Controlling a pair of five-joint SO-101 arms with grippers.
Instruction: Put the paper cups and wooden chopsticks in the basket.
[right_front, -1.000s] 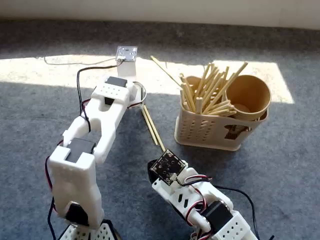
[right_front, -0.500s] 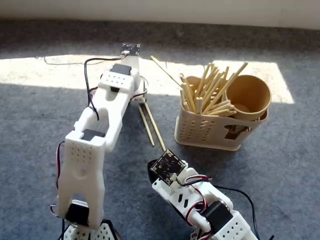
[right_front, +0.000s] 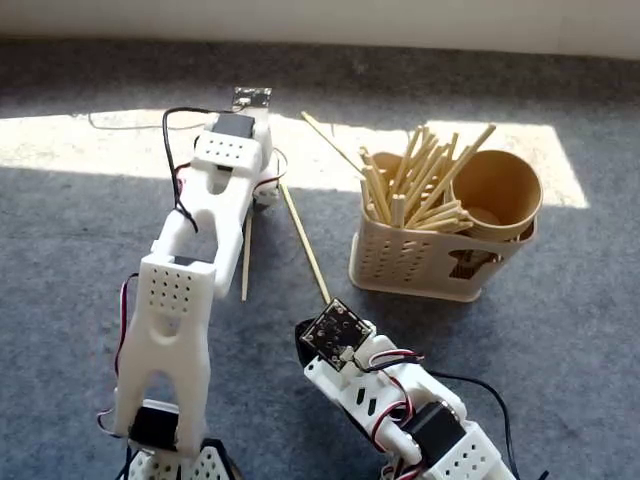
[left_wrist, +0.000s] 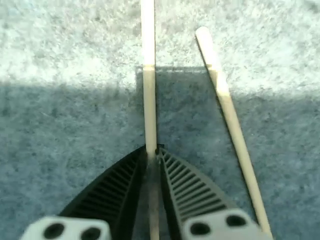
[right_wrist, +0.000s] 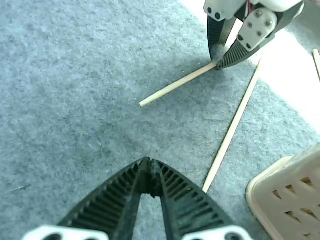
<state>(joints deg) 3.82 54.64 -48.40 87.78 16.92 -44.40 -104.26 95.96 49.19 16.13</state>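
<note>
Chopstick (right_front: 246, 260) clamped in left pincer (left_wrist: 152, 150), second chopstick (right_front: 305, 245) loose at its 3 o'clock, right pincer (right_wrist: 149, 162) closed, empty, basket (right_front: 420, 265) farther at 3 o'clock.

Left gripper (left_wrist: 152, 150) black and ribbed, chopstick (left_wrist: 148, 100) pale tan, basket (right_front: 410, 268) cream with slots, carpet (right_front: 80, 260) speckled blue-grey.

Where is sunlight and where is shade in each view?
High view: a sunlit band crosses the carpet behind the basket. Left wrist view: the held chopstick runs from shade into sun. Right wrist view: the right gripper hangs over shade; sun lies beyond the left gripper.
</note>
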